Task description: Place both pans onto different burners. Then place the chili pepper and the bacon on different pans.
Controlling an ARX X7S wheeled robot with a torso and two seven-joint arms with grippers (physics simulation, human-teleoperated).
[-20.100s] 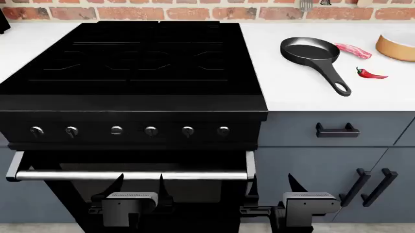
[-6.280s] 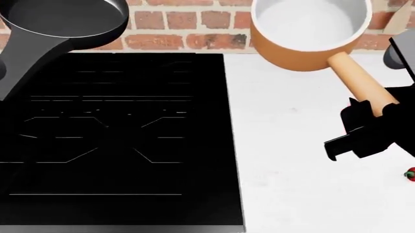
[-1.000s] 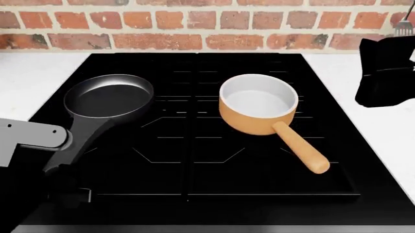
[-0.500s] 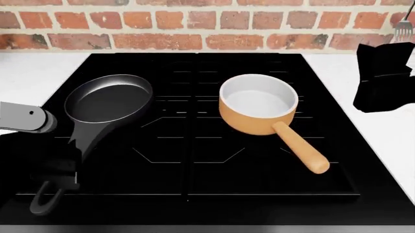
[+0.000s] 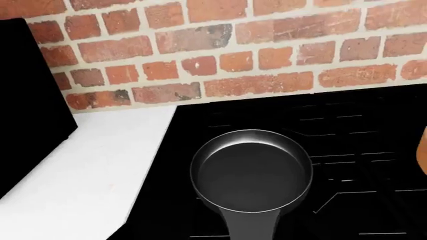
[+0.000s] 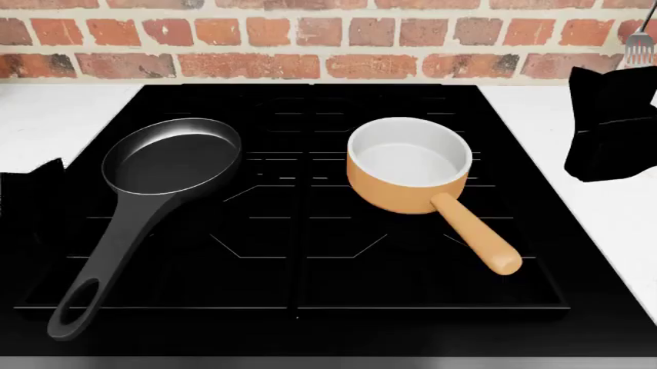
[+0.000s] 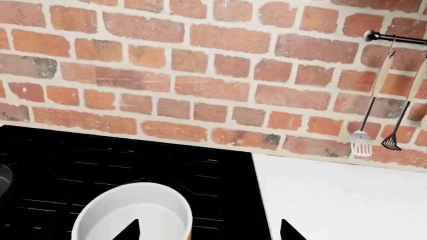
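Observation:
The black frying pan [image 6: 172, 157] [image 5: 251, 172] rests on the left burner [image 6: 195, 231], its long handle pointing toward the front edge. On the right burner [image 6: 411, 254] stands the orange saucepan [image 6: 408, 165] [image 7: 130, 217], its white inside bare. My left gripper [image 6: 31, 201] is a dark shape over the counter left of the pan, clear of the handle. Its fingers cannot be made out. My right gripper [image 6: 611, 127] [image 7: 210, 231] hovers open over the counter, right of the saucepan, holding nothing. The chili pepper and the bacon are out of view.
White counter [image 6: 61, 108] flanks the black stovetop [image 6: 308, 108] on both sides. A brick wall [image 6: 308, 38] runs behind. Utensils [image 7: 363, 142] hang from a rail at the back right. A black block [image 5: 30, 100] stands on the left counter.
My left gripper has let go of the frying pan's handle and pulled back to the left. The pan now lies free on the left burner. The right arm barely moved.

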